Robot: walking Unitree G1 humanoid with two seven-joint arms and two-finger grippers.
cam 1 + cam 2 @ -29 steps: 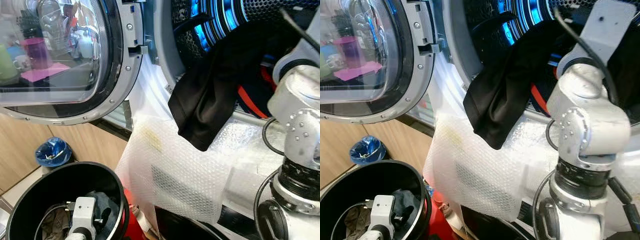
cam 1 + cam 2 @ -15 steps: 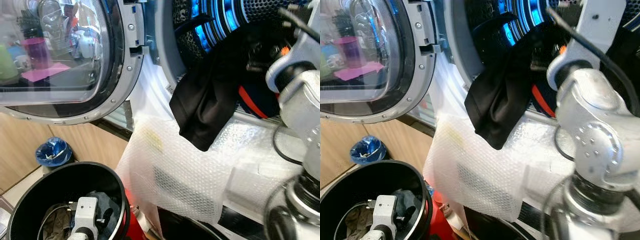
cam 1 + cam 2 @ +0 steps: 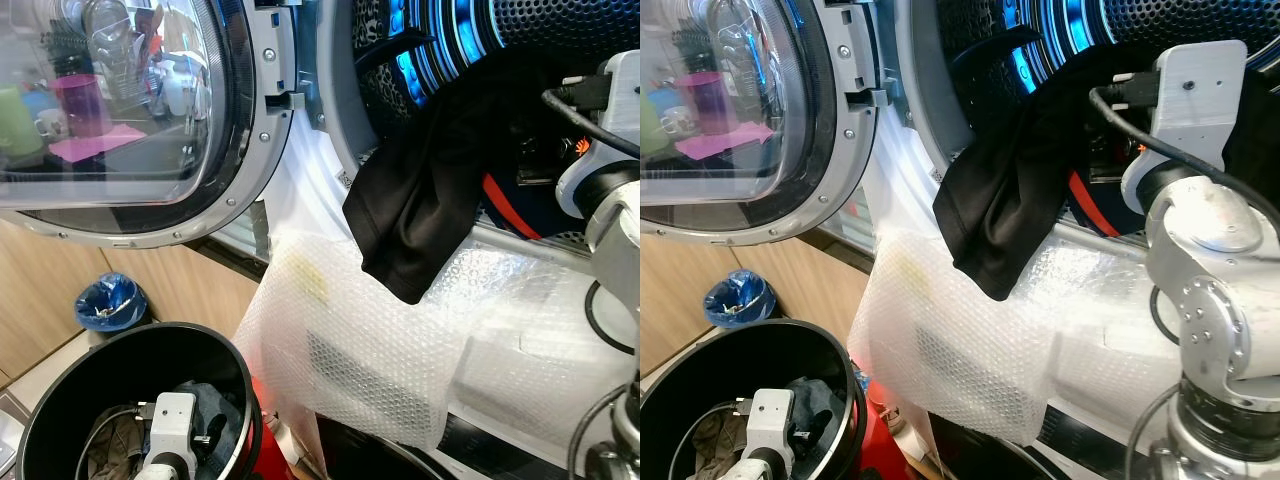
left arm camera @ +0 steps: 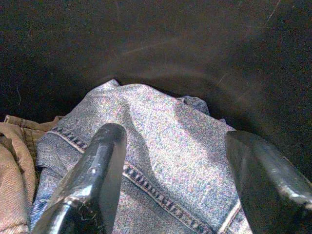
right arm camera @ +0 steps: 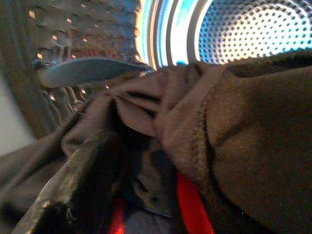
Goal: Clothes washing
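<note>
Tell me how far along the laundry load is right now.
Partly done. The washer door is open and a black garment is in the drum, though part of it hangs over the rim onto the bubble wrap. The right end effector is at that garment inside the drum. Left: the jeans and a tan garment in the black bin, under the open left end effector.

Blue-lined bin [image 3: 105,302] on floor; wooden cabinet [image 3: 40,300] behind.

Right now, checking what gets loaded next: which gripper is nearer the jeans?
Left. The left gripper hovers open just above the jeans inside the black bin; the right gripper is up in the washer drum among dark clothes.
</note>
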